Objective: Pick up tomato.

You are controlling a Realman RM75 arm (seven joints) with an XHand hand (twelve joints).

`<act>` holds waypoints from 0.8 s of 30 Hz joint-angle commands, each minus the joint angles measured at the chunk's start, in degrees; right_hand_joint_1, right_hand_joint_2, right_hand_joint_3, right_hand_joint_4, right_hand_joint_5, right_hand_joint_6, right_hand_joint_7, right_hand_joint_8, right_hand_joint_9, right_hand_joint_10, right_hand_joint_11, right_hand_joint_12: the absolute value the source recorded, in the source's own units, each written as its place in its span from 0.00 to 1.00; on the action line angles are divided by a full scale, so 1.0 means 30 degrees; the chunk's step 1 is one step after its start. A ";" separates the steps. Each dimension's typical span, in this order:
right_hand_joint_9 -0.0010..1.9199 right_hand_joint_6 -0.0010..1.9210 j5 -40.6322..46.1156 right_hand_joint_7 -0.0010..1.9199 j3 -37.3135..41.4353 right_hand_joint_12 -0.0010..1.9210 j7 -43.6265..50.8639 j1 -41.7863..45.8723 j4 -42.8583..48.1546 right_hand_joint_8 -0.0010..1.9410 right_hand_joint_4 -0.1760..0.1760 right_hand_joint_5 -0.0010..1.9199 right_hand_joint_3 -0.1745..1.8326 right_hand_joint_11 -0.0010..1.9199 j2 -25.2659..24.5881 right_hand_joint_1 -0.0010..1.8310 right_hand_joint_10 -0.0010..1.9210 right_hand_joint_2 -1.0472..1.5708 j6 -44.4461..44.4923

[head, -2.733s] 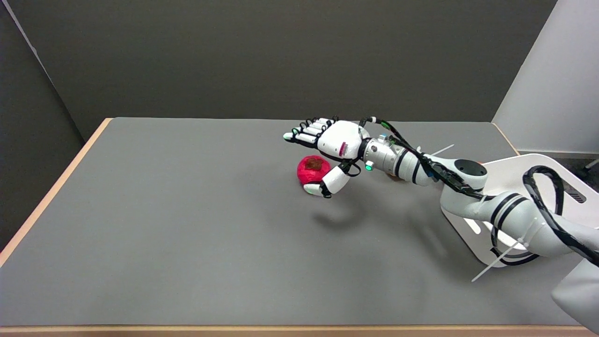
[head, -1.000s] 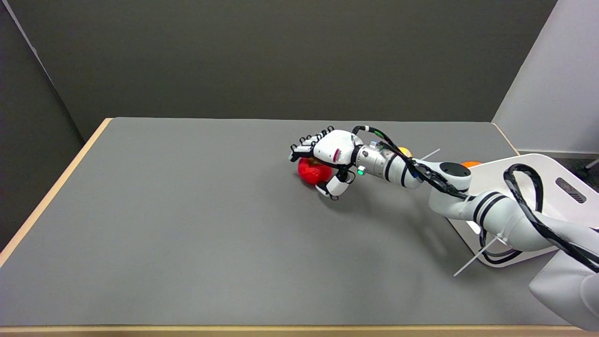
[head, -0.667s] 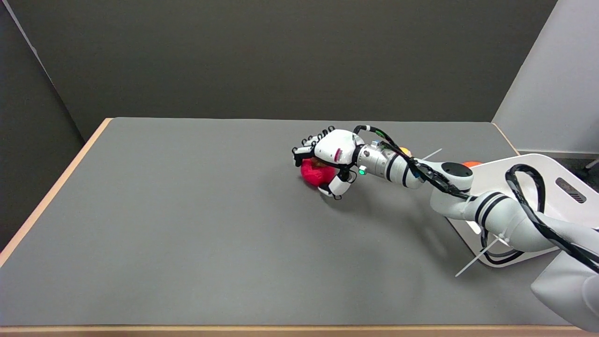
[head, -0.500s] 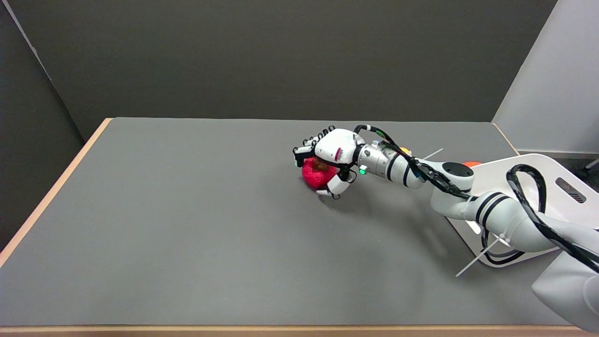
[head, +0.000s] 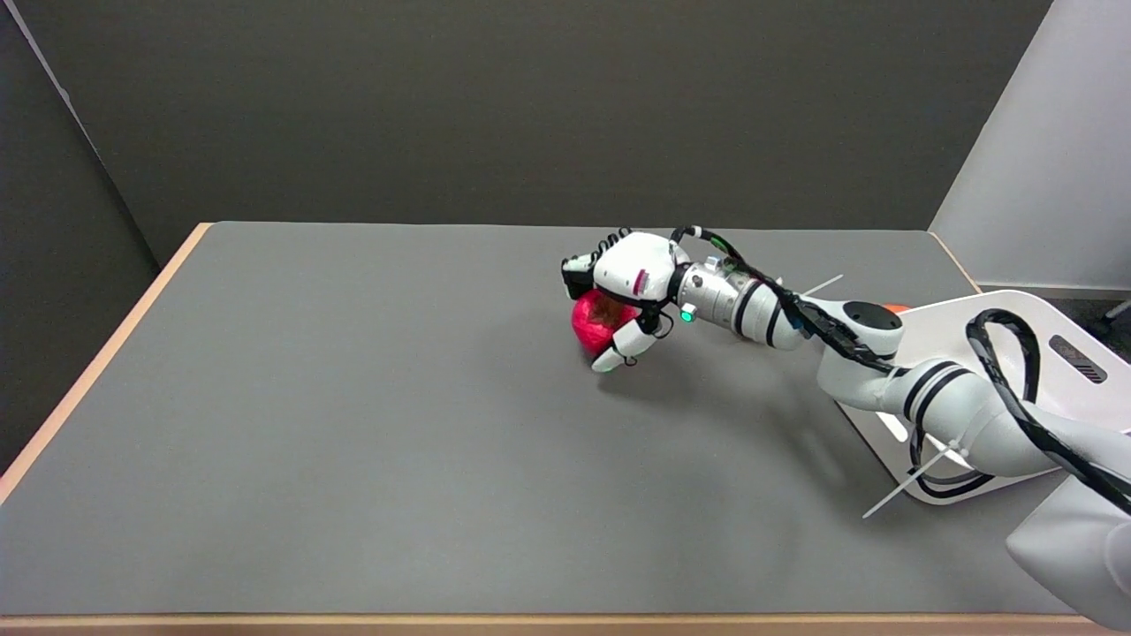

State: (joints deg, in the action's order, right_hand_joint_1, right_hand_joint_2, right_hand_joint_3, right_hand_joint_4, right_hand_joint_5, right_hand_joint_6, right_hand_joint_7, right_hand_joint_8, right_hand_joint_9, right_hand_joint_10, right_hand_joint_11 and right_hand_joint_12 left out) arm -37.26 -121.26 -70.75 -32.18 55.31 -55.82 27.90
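The red tomato [head: 594, 321] sits just right of the middle of the grey table [head: 353, 424], toward the far side, with a brown stem patch on top. My right hand [head: 623, 281] is wrapped over it from above and the right. The fingers curl down over its far side and the thumb [head: 618, 350] presses its near side. Whether the tomato has left the surface cannot be told; a shadow lies just below it.
A white bin [head: 1043, 353] lies at the table's right edge under my forearm, with something orange [head: 894, 308] peeking out behind the arm. A white cable tie [head: 906, 481] sticks out from the arm. The table's wooden edges run along the left and front.
My hand came down over the tomato and its fingers closed around it. In the last half second the hand tilted slightly with the tomato in it.
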 commanded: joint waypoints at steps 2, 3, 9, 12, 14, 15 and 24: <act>0.41 0.88 0.0654 0.42 0.3162 0.85 0.0059 0.0501 0.3690 0.65 0.00 0.30 0.25 0.39 0.1009 0.73 0.73 0.81 0.1763; 0.41 0.88 0.0654 0.42 0.3609 0.84 0.0075 0.0661 0.4192 0.65 0.00 0.30 0.24 0.40 0.1144 0.73 0.73 0.81 0.1809; 0.41 0.88 0.0654 0.42 0.7020 0.81 0.0102 0.2250 0.6705 0.64 0.00 0.30 0.22 0.40 0.1789 0.73 0.73 0.82 0.1735; 0.41 0.88 0.0654 0.42 0.9137 0.81 0.0102 0.3598 0.8006 0.65 0.00 0.30 0.22 0.40 0.2057 0.73 0.73 0.82 0.1298; 0.41 0.88 0.0654 0.42 1.0768 0.81 0.0128 0.4547 0.9007 0.64 0.00 0.30 0.22 0.40 0.2349 0.73 0.73 0.82 0.0494; 0.41 0.88 0.0641 0.42 1.1564 0.81 0.0128 0.5163 0.9494 0.64 0.00 0.30 0.22 0.40 0.2510 0.73 0.73 0.82 -0.0031; 0.38 0.86 0.0654 0.45 1.7090 0.86 0.0128 1.0727 1.1442 0.62 0.00 0.32 0.25 0.40 0.3331 0.73 0.75 0.81 -0.3859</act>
State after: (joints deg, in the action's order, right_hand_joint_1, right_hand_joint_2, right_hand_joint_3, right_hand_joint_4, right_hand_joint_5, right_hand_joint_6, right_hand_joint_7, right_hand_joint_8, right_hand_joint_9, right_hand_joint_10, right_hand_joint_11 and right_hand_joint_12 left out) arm -35.62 -98.50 -70.54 -22.94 74.24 -50.88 29.55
